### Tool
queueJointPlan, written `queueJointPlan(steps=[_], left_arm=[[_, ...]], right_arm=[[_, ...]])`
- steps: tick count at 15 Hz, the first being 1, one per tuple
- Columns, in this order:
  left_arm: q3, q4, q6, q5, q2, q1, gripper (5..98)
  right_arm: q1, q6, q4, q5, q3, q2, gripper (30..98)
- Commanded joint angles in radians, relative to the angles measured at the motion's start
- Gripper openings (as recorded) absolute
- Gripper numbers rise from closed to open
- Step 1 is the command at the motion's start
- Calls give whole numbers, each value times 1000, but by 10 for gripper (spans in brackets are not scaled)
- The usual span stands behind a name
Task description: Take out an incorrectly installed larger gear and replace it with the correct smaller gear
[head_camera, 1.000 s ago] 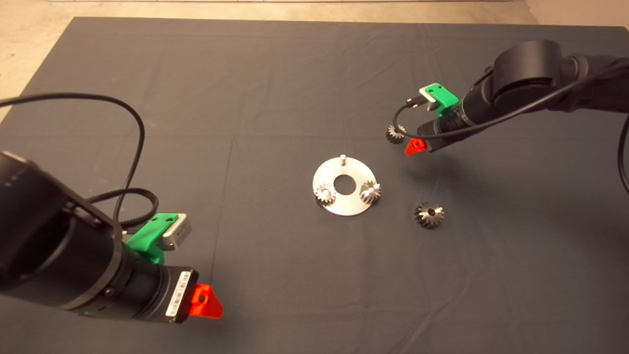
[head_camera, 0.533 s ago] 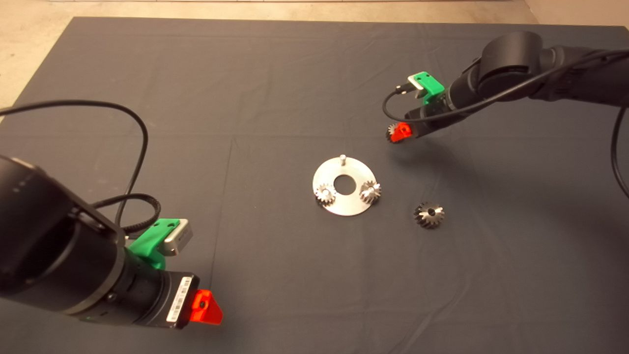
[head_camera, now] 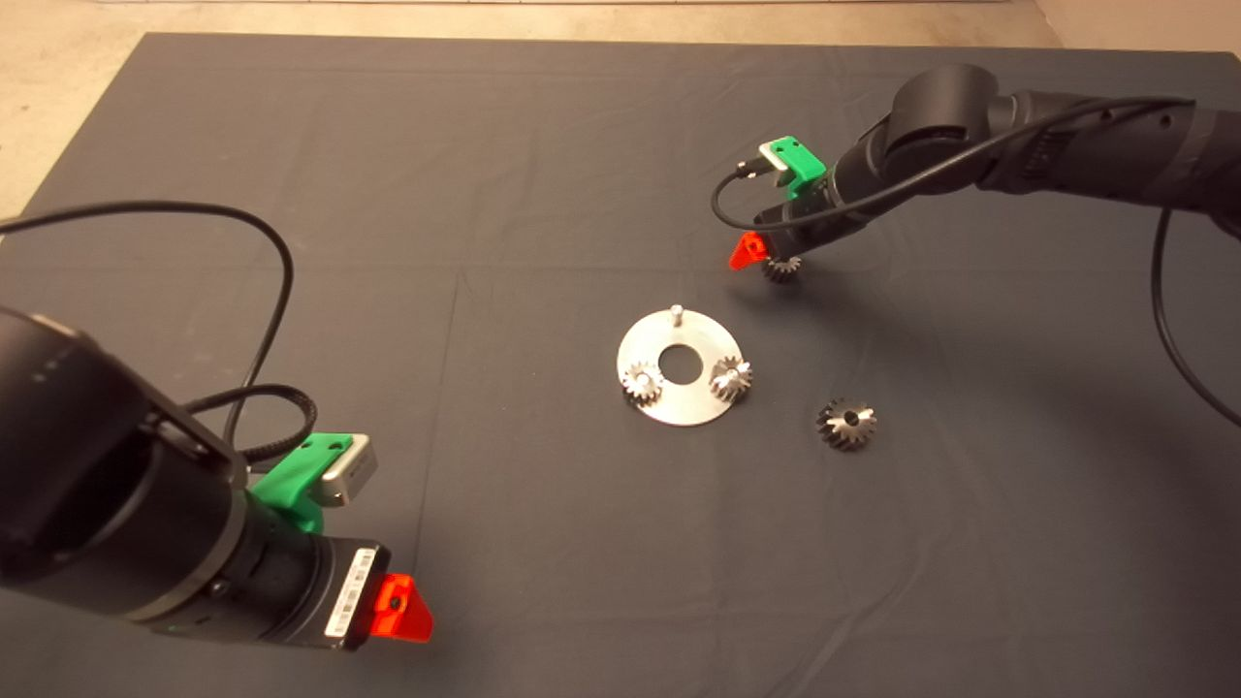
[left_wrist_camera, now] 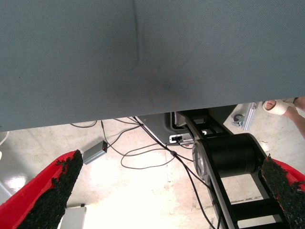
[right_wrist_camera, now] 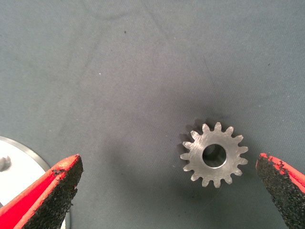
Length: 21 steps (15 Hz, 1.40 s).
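Smaller gear (right_wrist_camera: 214, 155): grey steel, short even teeth, round centre hole, flat on mat (head_camera: 543, 174), just beyond round plate (head_camera: 679, 402). Sits between spread fingers (right_wrist_camera: 50, 195) of right gripper (head_camera: 766, 254), nearer one finger, apparently untouched. Larger gear (head_camera: 846, 424) lies apart, near plate. Left gripper (left_wrist_camera: 167, 195) parked at mat's near left, fingers wide open.

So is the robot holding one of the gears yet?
No, nothing is held. The right gripper hangs open over the smaller gear, which lies flat on the mat between its jaws, untouched. The left gripper waits open at the mat's near edge.
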Motion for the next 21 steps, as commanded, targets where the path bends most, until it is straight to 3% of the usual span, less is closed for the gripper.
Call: queueJointPlan(steps=[1, 13, 16, 21], left_arm=[[14, -15, -2, 20, 0, -4, 976], [14, -16, -5, 22, -2, -4, 976], [14, -16, -2, 22, 0, -3, 976], [14, -16, 0, 22, -3, -3, 976]], right_arm=[[24, -16, -21, 7, -2, 1, 968], [-5, -32, -35, 12, -32, -22, 968], [-34, -28, -73, 67, -40, -20, 968], [-38, -28, -75, 79, -74, -20, 968]])
